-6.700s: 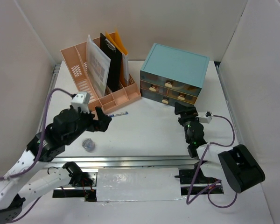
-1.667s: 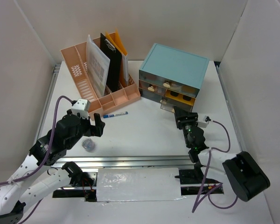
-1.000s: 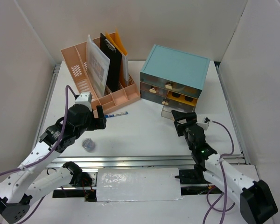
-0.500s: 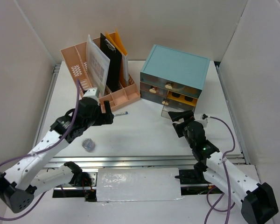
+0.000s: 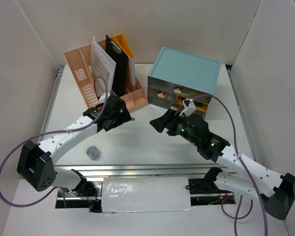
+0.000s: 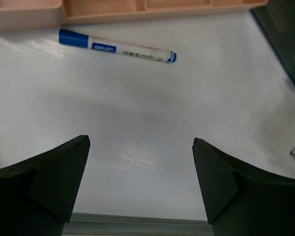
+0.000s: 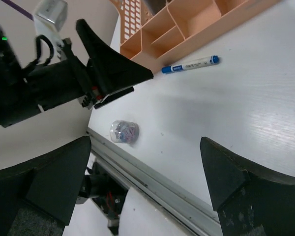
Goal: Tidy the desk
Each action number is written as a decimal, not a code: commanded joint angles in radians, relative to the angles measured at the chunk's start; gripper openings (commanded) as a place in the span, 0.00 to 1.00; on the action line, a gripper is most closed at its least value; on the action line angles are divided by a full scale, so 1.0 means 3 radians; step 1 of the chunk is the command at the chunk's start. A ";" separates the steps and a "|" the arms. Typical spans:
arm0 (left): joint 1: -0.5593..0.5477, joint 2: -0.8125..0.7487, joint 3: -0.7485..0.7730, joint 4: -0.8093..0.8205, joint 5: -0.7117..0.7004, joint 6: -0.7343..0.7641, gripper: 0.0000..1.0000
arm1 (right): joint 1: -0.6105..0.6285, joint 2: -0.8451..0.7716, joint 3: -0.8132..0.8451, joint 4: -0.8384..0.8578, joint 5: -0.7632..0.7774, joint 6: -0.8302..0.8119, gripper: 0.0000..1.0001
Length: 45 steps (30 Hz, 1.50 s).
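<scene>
White desk (image 5: 152,142): flat, rail-edged, filled the space between white panel walls (image 5: 19,64).
Left gripper (image 6: 140,147): jaws stood wide, empty; marker (image 6: 117,45) lay ahead.
Right gripper (image 7: 145,147): jaws stood wide, empty.
Top view, not right wrist: showed teal cabinet (image 5: 184,73) rear right.

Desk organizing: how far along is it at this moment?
Done: little shows; the pink organizer's front compartments sit empty. In hand: nothing; the left tool is open near the marker, the right tool open and empty. Left: marker and small clear container lie loose on the desk.
</scene>
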State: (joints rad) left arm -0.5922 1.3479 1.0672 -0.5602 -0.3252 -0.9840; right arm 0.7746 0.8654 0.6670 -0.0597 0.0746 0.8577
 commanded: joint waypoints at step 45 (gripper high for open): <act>-0.0403 0.1622 0.0661 -0.0505 -0.0659 -0.2478 0.00 | 0.0067 -0.2000 0.0389 -0.1202 0.0815 -0.0768 1.00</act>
State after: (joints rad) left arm -0.6201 1.9129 1.2915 -0.7467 -0.5167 -1.7519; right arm 0.7879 0.2699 0.7650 -0.4229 0.2928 0.6479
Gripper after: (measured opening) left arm 0.227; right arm 0.997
